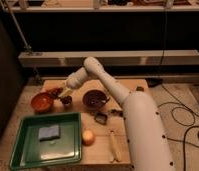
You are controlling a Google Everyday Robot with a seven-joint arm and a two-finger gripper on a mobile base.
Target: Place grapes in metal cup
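Now claw [63,93] over metal cup [67,100], grapes [55,91] just beside, grip state unclear

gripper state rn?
Gripper: over the metal cup, beside the orange bowl. Grapes sit right at it; a grasp can't be told.

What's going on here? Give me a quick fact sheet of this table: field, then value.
gripper: at the table's far left, right over the metal cup
grapes: dark cluster at the gripper, beside the orange-red bowl
purple bowl: mid-table
green tray: front left, holding a blue sponge
round orange fruit: right of the tray
banana: front right
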